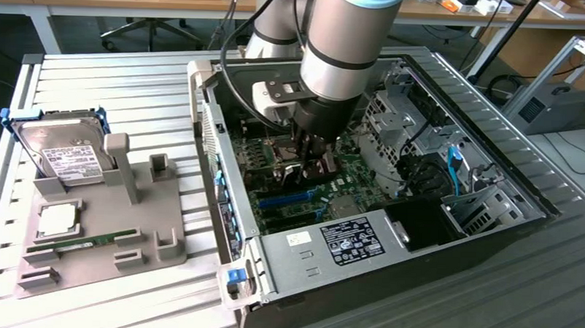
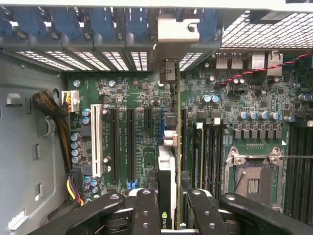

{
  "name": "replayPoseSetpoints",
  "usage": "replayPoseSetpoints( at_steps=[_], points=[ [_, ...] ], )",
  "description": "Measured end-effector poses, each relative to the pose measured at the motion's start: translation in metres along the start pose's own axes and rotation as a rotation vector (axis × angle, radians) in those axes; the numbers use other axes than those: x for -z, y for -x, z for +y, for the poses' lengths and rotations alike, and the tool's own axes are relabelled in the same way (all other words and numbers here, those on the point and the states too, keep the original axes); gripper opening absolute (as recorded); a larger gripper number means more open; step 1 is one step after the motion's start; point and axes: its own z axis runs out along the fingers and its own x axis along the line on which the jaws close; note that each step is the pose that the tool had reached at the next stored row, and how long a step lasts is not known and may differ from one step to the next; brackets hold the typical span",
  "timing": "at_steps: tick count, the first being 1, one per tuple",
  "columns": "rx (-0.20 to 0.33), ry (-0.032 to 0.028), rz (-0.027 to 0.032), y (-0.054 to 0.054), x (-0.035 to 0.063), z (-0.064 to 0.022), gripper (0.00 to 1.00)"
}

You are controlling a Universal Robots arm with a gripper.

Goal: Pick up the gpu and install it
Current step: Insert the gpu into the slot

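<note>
Exterior view first: the arm reaches down into the open computer case point(image 1: 208, 124) at the frame's centre, and the gripper point(image 1: 307, 168) sits low over the motherboard point(image 1: 272, 178). Over on the exterior view's left, the grey fixture tray point(image 1: 154, 217) holds the hard drive point(image 1: 69, 156) and the memory stick point(image 1: 95, 241), and no card is on it. So the pick-up looks done.

Wrist view now: here's the gpu point(image 2: 166, 171), seen edge-on, pinched between the two black fingers point(image 2: 146, 208) of the gripper point(image 2: 168, 208). The jaws are closed narrow, pressing on both faces of the card. The card runs from the fingers across the board to the case's rear wall, where its silvery end bracket point(image 2: 171, 29) meets the row of rear openings. It lies beside the long expansion slots point(image 2: 131, 142), between them and the CPU socket point(image 2: 254, 181).

Whether the card's edge is fully seated I cannot tell. By my reading, placing is under way and release is not yet done.
</note>
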Motion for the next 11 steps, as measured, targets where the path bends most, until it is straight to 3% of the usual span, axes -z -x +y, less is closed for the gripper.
replayPoseSetpoints(
  at_steps=[11],
  points=[
    [0.0,-0.0005,-0.0003,0.0,-0.0009,0.004,0.27]
  ],
)
